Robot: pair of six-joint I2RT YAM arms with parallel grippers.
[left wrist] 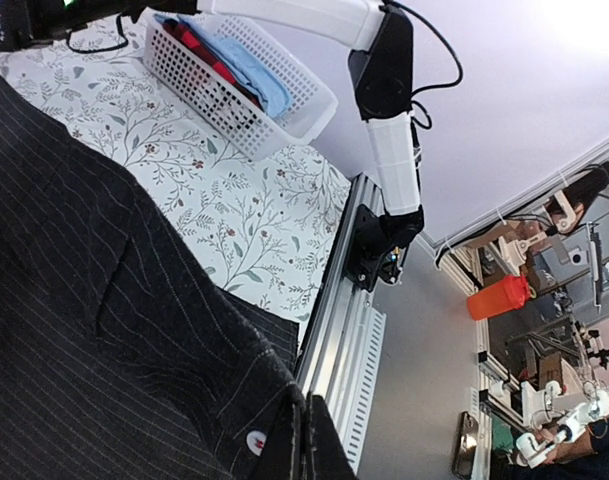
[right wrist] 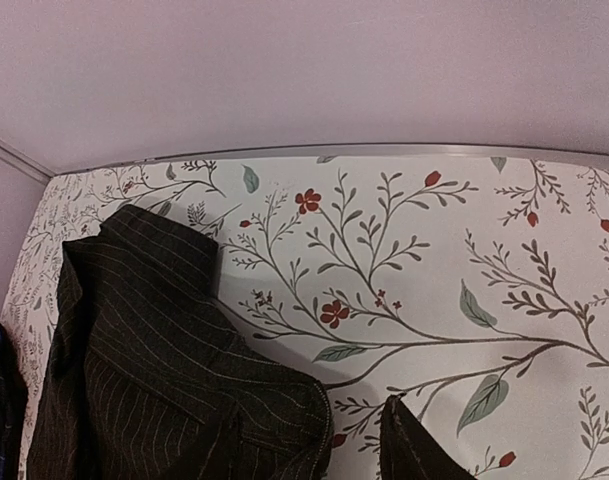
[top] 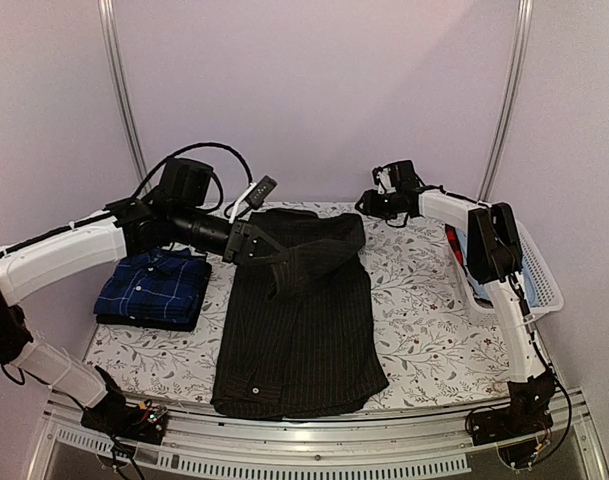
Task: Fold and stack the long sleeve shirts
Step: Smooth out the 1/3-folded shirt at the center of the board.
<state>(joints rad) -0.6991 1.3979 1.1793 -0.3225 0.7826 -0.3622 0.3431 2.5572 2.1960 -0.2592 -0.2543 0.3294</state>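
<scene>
Left gripper [top: 258, 246] pinches black pinstriped shirt [top: 304, 330], part-folded; navy checked shirt [top: 154, 285] folded beside; right gripper [top: 369, 206] partly open.

No writing, label, brand or number can be read in any view; a small red mark on a white button [left wrist: 254, 440] of the black pinstriped shirt [left wrist: 84, 350] is too small to make out

Soft even light; black shirt [top: 299, 330] murky; glare top-right in left wrist view
</scene>
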